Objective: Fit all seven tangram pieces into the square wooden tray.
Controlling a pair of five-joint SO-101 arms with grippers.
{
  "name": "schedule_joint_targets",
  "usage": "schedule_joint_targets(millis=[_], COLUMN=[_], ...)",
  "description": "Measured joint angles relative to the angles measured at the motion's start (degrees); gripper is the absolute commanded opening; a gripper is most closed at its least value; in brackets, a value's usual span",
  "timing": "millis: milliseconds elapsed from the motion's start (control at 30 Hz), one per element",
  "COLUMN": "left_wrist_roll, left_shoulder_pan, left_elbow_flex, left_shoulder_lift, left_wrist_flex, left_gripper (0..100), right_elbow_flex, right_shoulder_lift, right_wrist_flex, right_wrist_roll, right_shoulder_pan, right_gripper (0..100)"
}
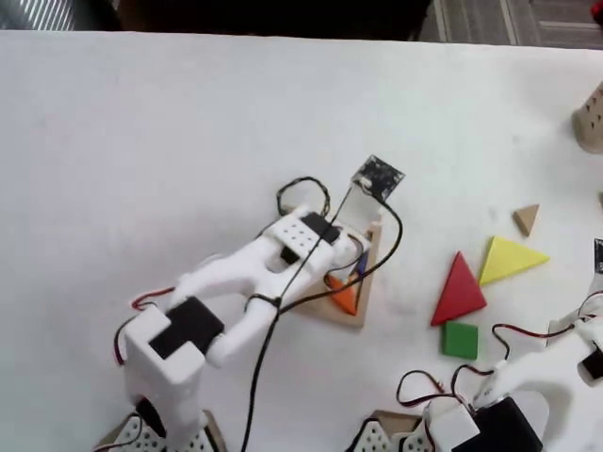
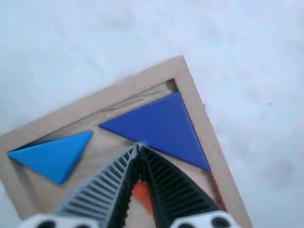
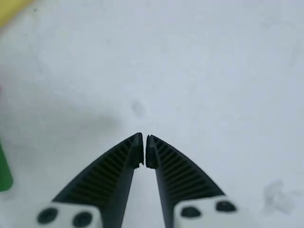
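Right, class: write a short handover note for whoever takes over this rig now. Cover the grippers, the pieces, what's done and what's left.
Left gripper: shut, empty, over the tray, tips at the dark blue triangle's edge.
Right gripper: shut, empty, over the table near the green square.
Done: dark blue triangle, light blue triangle and orange piece lie in the tray.
Left: red triangle, yellow triangle, green square and tan triangle lie on the table, to go in.
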Motion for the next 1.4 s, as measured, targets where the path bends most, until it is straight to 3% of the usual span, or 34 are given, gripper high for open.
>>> schedule_joint_targets(millis=[333,600,867,1200,1400], left_wrist_roll=[0.1,0.1,0.1,0.2,0.1], left_shoulder_pan=[1.9,1.3,0.0,3.8,6.1], left_elbow_flex=[-3.7,2.0,17.6,18.3,11.7], left_shoulder_lift=[1.9,-13.4,-14.6,-14.5,-9.1], left_wrist_flex=[2.0,7.6,1.4,-4.5,-2.6], left_gripper=[2,2,2,2,2], right_elbow_flex=[0.0,1.8,1.8,1.8,1.8], right_shoulder_lift=[0.0,0.0,0.0,0.0,0.0], right_wrist_flex=[-0.1,-0.1,-1.8,-1.8,-1.8], right_wrist_roll=[0.0,0.0,0.0,0.0,0.0], right_shoulder_pan=[-0.2,-2.0,-2.0,-2.0,-2.0], right_gripper=[1.8,1.8,1.8,1.8,1.8])
